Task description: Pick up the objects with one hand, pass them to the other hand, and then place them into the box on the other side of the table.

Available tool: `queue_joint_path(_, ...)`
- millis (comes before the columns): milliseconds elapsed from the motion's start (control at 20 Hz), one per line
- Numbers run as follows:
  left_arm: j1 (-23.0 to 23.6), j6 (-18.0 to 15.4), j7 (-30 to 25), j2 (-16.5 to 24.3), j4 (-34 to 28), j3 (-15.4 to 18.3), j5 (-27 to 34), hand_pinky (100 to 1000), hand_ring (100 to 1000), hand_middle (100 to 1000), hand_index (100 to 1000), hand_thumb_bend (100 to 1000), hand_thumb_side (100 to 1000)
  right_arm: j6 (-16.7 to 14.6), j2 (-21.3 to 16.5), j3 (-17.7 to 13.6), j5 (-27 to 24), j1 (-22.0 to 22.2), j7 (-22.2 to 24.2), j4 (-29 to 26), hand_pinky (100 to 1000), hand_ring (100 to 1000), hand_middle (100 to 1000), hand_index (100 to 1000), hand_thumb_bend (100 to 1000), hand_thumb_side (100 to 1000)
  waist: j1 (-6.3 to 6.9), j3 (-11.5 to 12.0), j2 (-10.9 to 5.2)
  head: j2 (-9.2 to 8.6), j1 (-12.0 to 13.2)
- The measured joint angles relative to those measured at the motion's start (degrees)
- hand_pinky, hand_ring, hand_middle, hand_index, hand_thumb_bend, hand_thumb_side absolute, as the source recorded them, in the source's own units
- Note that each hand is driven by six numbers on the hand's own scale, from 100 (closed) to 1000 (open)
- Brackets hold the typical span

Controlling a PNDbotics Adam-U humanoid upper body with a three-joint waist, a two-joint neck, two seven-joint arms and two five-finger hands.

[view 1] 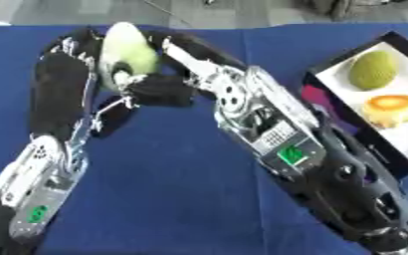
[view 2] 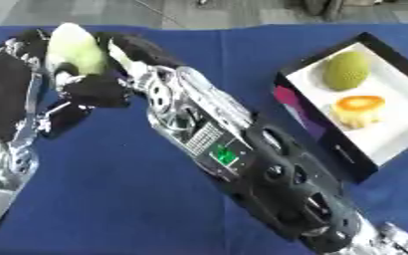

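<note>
Far to the left of the white box [view 1: 397, 137], over the blue counter [view 1: 177, 184], the left hand [view 1: 68, 74] and the right hand [view 1: 159, 89] meet around a pale green, rounded object [view 1: 127, 50]. Both hands' fingers look curled against it, though which hand bears the weight cannot be told. By my reading, this is the hand-over step, midway through the pass. Further right, inside the box, a bumpy green fruit [view 1: 372, 70] and a yellow-orange item [view 1: 390, 108] already lie side by side, so two objects seem delivered. Left to do: finish the transfer, carry the pale green object across, and set it in the box.
</note>
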Motion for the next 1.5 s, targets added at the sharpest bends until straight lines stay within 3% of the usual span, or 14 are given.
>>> queue_joint_path(50, -0.01, -0.60, 0.23, 0.01, 0.02, -0.10, 0.00, 646, 540, 484, 556, 100, 232, 0.00, 0.17, 0.01, -0.07, -0.02, 0.00, 0.31, 726, 853, 828, 921, 100, 587, 0.00, 0.02, 0.02, 0.00, -0.05)
queue_joint_path(100, -0.01, -1.22, 0.48, 0.04, 0.06, -0.27, 0.00, 646, 541, 485, 557, 100, 201, 0.05, 0.40, -0.17, -0.19, -0.04, -0.05, 0.66, 718, 844, 795, 892, 100, 542, 0.00, 0.04, 0.03, 0.00, -0.10)
queue_joint_path(300, -0.03, -3.29, 0.72, 0.09, 0.63, -0.71, -0.02, 654, 553, 498, 587, 100, 161, 2.22, 1.48, -1.13, -2.62, -0.02, -2.22, 2.65, 663, 716, 561, 684, 100, 299, 0.01, 0.03, 0.04, 0.00, -0.22)
queue_joint_path(400, -0.03, -3.55, 0.59, 0.09, 0.99, -0.88, 0.10, 661, 566, 511, 604, 100, 162, 3.60, 2.03, -1.49, -5.67, -0.01, -5.31, 3.73, 652, 688, 517, 642, 100, 191, 0.02, 0.00, 0.04, 0.01, -0.23)
queue_joint_path(450, -0.03, -3.53, 0.58, 0.09, 1.09, -1.00, 0.20, 679, 595, 548, 647, 253, 212, 3.98, 2.24, -1.51, -7.69, -0.01, -7.50, 4.23, 636, 655, 463, 581, 100, 111, 0.02, -0.01, 0.04, 0.01, -0.23)
queue_joint_path(550, -0.02, -2.85, 0.66, 0.10, 1.51, -1.00, 0.62, 729, 667, 627, 742, 460, 379, 4.50, 2.50, -1.39, -12.25, -0.05, -12.36, 5.29, 617, 618, 414, 533, 100, 100, 0.04, -0.04, 0.04, 0.01, -0.23)
queue_joint_path(650, 0.01, -1.21, 0.67, 0.10, 1.77, -1.01, 1.12, 796, 759, 724, 821, 507, 413, 4.86, 2.50, -0.92, -17.04, -0.05, -17.12, 6.44, 600, 597, 387, 507, 100, 100, 0.06, -0.15, 0.04, 0.01, -0.25)
queue_joint_path(750, 0.13, 1.28, 0.21, 0.07, 1.78, -1.01, 1.82, 823, 792, 759, 850, 588, 518, 5.10, 2.45, -0.49, -21.75, -0.05, -21.72, 7.28, 593, 591, 377, 498, 100, 100, 0.13, -0.22, 0.04, 0.01, -0.28)
queue_joint_path(950, 1.03, 7.27, -1.21, 0.07, 2.15, -0.40, 4.46, 834, 829, 797, 879, 658, 551, 5.26, 1.62, 0.35, -30.44, -0.15, -29.76, 7.27, 581, 585, 368, 490, 100, 100, 0.20, -0.34, 0.03, 0.01, -0.33)
queue_joint_path(1150, 1.84, 10.89, -2.50, 0.62, 2.87, 0.55, 7.48, 834, 832, 797, 881, 697, 610, 5.15, -0.23, 0.45, -38.15, -0.47, -36.67, 5.68, 573, 584, 368, 492, 100, 100, 0.26, -0.59, 0.01, 0.01, -0.38)
queue_joint_path(1300, 2.58, 11.91, -3.82, 2.15, 3.38, 1.34, 9.59, 832, 832, 793, 879, 700, 650, 2.80, -2.83, -0.83, -42.72, -0.51, -39.57, 4.42, 566, 584, 368, 493, 100, 100, 0.41, -0.67, 0.00, 0.01, -0.38)
queue_joint_path(1500, 3.77, 12.15, -5.00, 4.67, 3.32, 2.20, 12.26, 817, 815, 756, 848, 583, 651, -0.93, -5.77, -3.79, -48.47, -0.52, -43.31, 2.29, 557, 583, 373, 497, 100, 107, 0.53, -0.91, -0.01, 0.01, -0.37)
